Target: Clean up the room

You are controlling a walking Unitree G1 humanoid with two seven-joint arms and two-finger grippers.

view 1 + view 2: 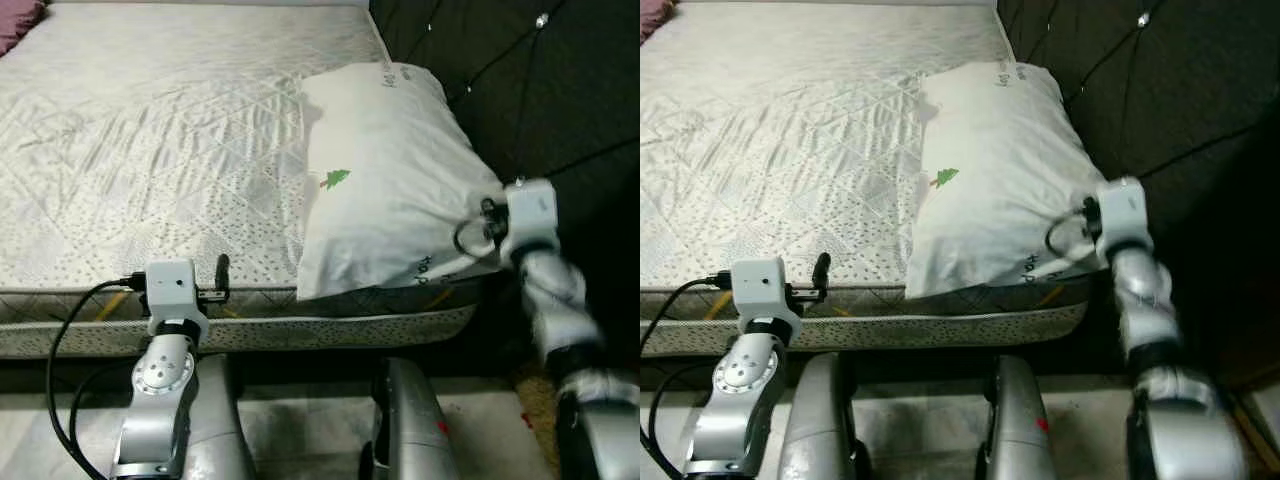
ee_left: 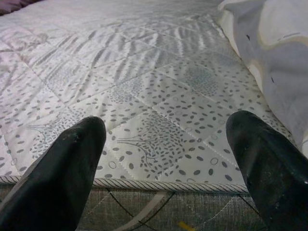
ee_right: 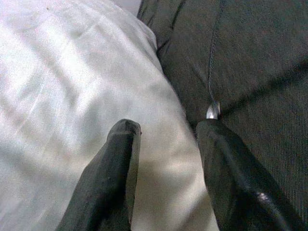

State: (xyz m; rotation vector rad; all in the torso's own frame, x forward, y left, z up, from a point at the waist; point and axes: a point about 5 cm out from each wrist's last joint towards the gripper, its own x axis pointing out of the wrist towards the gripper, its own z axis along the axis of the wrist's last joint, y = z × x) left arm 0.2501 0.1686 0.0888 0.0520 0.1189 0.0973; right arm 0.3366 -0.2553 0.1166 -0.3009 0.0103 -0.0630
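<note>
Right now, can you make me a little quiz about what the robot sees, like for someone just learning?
1. True or false: the pillow lies on the bed next to the dark headboard.
2. Which tool is at the pillow's corner: A) left tool, B) right tool?
3. Fill in: the left tool's fingers are spread ____ above the mattress edge.

Key: 1 true. 2 B; it sits at the pillow's corner by the headboard, one finger on the white fabric. 3 open, holding nothing.
</note>
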